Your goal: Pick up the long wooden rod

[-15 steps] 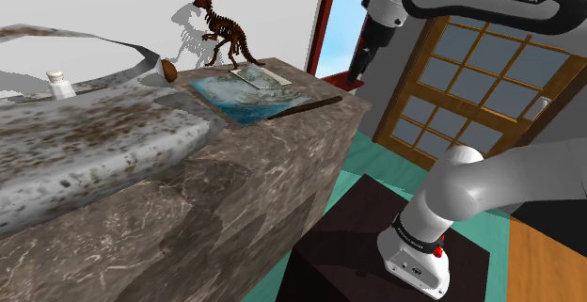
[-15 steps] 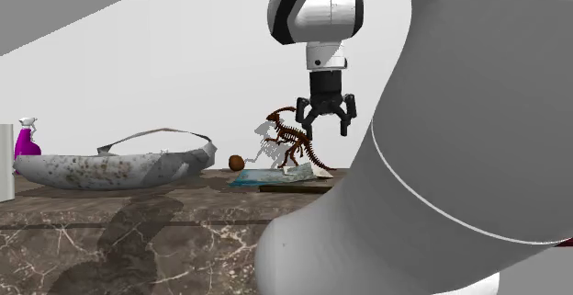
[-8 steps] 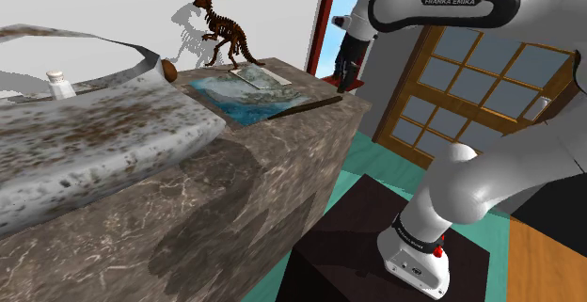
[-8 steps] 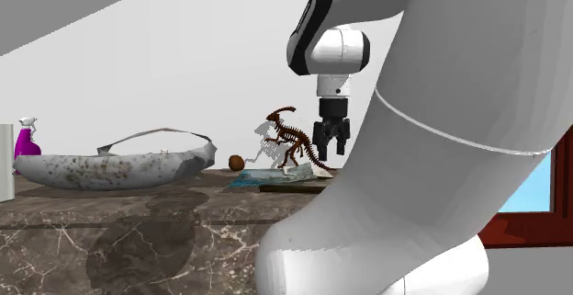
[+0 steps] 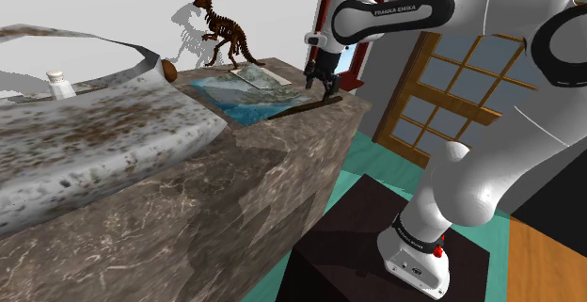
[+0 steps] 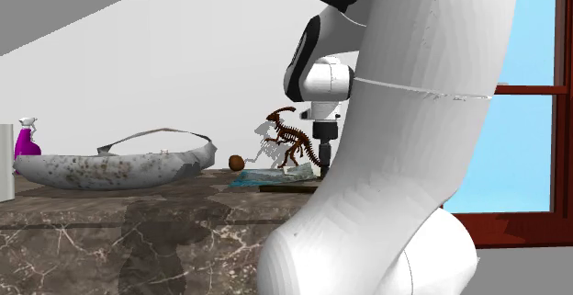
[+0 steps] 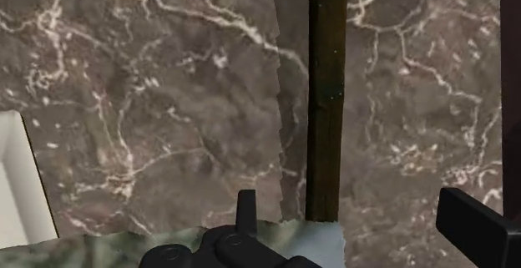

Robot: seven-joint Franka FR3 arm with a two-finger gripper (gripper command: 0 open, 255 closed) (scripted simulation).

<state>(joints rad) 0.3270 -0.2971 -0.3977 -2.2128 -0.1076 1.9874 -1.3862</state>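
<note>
While the gripper [image 5: 325, 84] hangs wide open and empty above the marble table [image 5: 273, 173], the dark rod [image 7: 327, 99] lies flat on it just below, between the fingers but nearer one; its long axis crosses their closing line; a second ago the gripper stood high, beyond the table's edge.

the rod [image 7: 326, 99] runs out of the wrist view, so one end is cut off. In the second exterior view the big white arm [image 6: 413, 155] covers most of the gripper [image 6: 322, 153], and the purple bottle stands near the left edge
</note>
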